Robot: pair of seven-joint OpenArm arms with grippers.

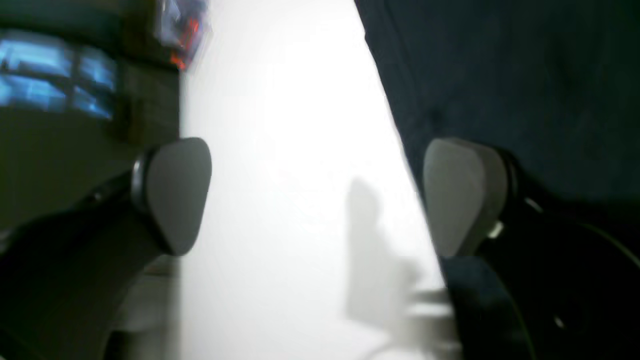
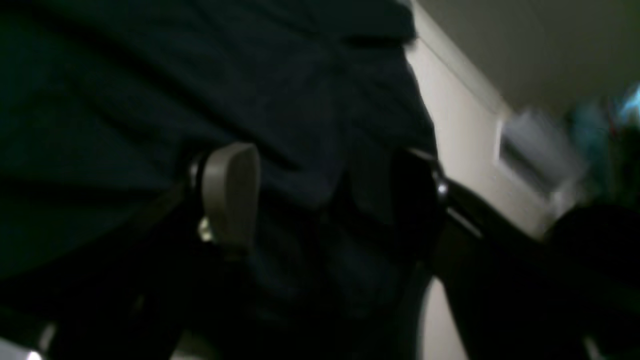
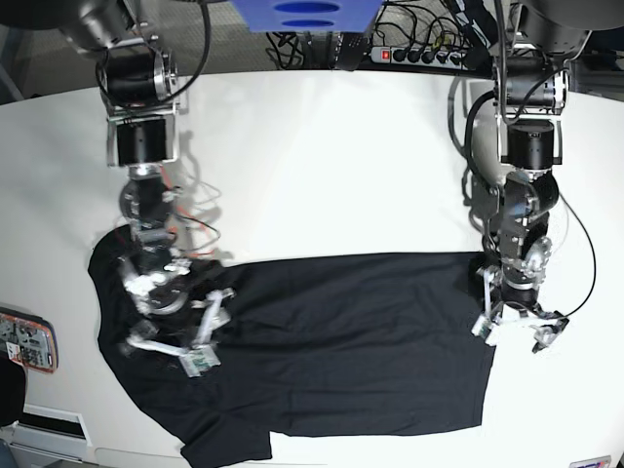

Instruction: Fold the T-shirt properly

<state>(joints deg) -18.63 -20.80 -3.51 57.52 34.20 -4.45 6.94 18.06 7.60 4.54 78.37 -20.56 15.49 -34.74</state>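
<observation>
The T-shirt (image 3: 331,341) lies spread on the white table (image 3: 322,156), its body stretching across the near half, one sleeve hanging toward the front edge and the other side bunched under the arm on the base view's left. The right gripper (image 3: 185,336) sits low over that bunched part of the shirt, over the black cloth rather than the bare table. In its wrist view the jaws stand apart with dark folds of shirt (image 2: 300,100) filling the space between them; one grey pad (image 2: 230,192) shows clearly and the other is lost in shadow, but the cloth is not pinched. The left gripper (image 3: 517,327) is at the shirt's opposite edge, on the base view's right, right where the black cloth meets the table. Its wrist view shows both grey pads (image 1: 177,192) spread wide with only bare white table (image 1: 290,150) between them, and the straight edge of the shirt (image 1: 500,75) running just beside one pad; it holds nothing. A power strip (image 3: 419,54) with cables lies at the far edge of the table, and a small flat object (image 3: 24,341) sits near the left edge.
</observation>
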